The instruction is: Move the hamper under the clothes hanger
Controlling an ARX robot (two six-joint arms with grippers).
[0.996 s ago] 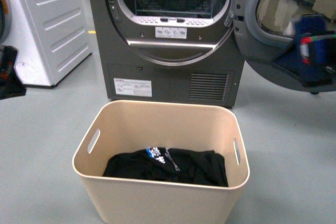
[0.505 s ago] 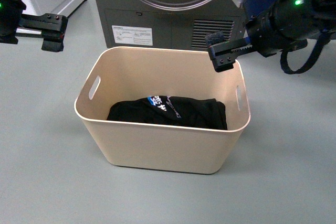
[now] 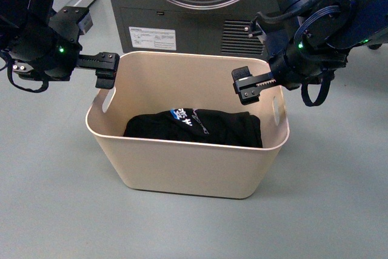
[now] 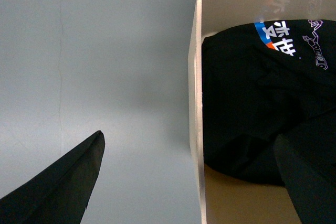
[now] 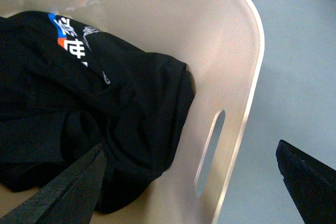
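Front view puts the beige plastic hamper [image 3: 182, 171], a rectangular tub with rounded corners and tapered sides, on the grey floor [image 3: 48, 204] just in front of the dark grey dryer [image 3: 200, 22]; the left gripper [image 3: 107, 70] hangs over its left short end and the right gripper [image 3: 245, 86] over its right short end; both wrist views show the two fingers spread wide, one inside the tub and one outside over the floor, straddling the end wall and gripping nothing; by my reckoning the step in hand is the two-handed grasp, with the move itself not yet begun; the next move calls for both arms to settle onto the rim near the slot handles [image 3: 277, 108] and close on the walls together, evenly, so the tub does not twist or tip when it is carried or slid; where it must go I cannot say, for the clothes hanger shows in none of the views; counting up: one hamper, two slot handles, one in each short end, two grippers, one dryer, and one heap of black garment [image 3: 194, 130] with blue and white print lying in the bottom, though whether that is a single piece I cannot tell.
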